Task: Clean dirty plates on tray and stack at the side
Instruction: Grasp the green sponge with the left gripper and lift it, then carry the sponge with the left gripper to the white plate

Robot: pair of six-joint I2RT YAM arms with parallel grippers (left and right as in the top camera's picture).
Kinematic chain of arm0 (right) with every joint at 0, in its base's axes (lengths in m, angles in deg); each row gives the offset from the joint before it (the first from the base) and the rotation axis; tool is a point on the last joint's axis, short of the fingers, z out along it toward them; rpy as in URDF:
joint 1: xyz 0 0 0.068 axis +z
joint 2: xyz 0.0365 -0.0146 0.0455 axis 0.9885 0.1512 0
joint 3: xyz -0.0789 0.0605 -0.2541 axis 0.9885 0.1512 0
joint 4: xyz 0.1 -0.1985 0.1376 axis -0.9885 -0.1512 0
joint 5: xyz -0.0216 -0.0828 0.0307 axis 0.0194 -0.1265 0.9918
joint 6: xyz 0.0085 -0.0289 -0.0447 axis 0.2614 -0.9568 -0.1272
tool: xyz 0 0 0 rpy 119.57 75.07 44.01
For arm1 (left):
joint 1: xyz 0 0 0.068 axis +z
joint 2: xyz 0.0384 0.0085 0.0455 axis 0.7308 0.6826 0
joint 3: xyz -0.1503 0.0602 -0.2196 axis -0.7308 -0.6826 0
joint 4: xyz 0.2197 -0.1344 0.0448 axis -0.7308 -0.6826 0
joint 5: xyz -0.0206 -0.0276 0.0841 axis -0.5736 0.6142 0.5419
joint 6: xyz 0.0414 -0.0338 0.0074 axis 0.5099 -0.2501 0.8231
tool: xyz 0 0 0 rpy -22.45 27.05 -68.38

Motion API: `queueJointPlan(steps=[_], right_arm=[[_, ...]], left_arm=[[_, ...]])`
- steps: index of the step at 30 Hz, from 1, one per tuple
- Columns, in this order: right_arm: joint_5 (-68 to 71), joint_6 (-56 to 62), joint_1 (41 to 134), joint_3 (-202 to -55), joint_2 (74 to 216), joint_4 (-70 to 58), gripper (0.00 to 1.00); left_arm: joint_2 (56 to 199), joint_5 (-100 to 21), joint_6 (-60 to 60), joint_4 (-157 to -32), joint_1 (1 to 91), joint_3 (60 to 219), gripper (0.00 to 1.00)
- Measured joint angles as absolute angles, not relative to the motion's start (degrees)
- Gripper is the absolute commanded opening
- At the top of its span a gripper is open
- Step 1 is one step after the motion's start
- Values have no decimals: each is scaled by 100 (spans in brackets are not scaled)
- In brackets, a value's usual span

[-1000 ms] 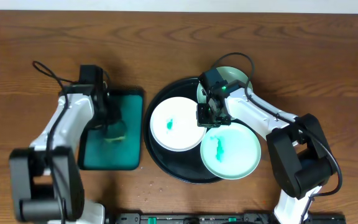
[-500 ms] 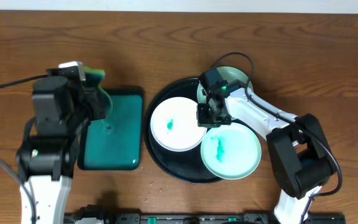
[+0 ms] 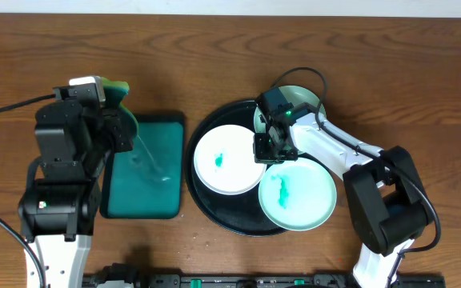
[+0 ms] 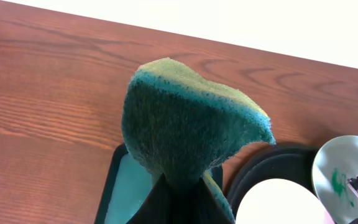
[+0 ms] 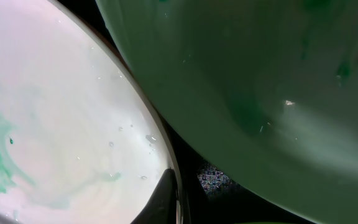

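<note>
The black round tray [image 3: 206,210] holds three plates. The white plate [image 3: 226,160] lies at its left with a teal smear. One mint plate [image 3: 298,194] lies front right with a smear. The other mint plate [image 3: 301,99] lies at the back, partly under my right arm. My right gripper [image 3: 267,149] sits at the white plate's right rim. In the right wrist view one finger [image 5: 169,198] lies on the white plate's [image 5: 55,124] edge. My left gripper [image 3: 112,108] is raised over the sponge tray, shut on a green and yellow sponge [image 4: 191,130].
A dark green rectangular sponge tray [image 3: 142,188] with wet streaks lies left of the black tray. In the left wrist view it [image 4: 124,182] shows below the sponge, with the black tray's rim [image 4: 253,167] to its right. Small droplets lie on the white plate.
My left arm has lifted off the sponge tray with the sponge and risen toward the camera. The right arm and the plates have not moved.
</note>
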State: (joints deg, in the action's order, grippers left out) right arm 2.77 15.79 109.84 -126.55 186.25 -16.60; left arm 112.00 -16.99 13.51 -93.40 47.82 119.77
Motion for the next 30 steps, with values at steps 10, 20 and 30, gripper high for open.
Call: queueJointPlan(steps=[10, 20, 30], right_arm=[[275, 1579, 10984, -12655, 18625, -1658, 1], [273, 1579, 10984, -12655, 18625, -1658, 1], [271, 1579, 10984, -12655, 18625, -1656, 1]], left_arm=[[11222, -1577, 1353, -9340, 4782, 11977, 7], [11222, -1575, 1366, -9340, 4782, 11977, 7], [11259, -1575, 1336, -9370, 4782, 11977, 7]])
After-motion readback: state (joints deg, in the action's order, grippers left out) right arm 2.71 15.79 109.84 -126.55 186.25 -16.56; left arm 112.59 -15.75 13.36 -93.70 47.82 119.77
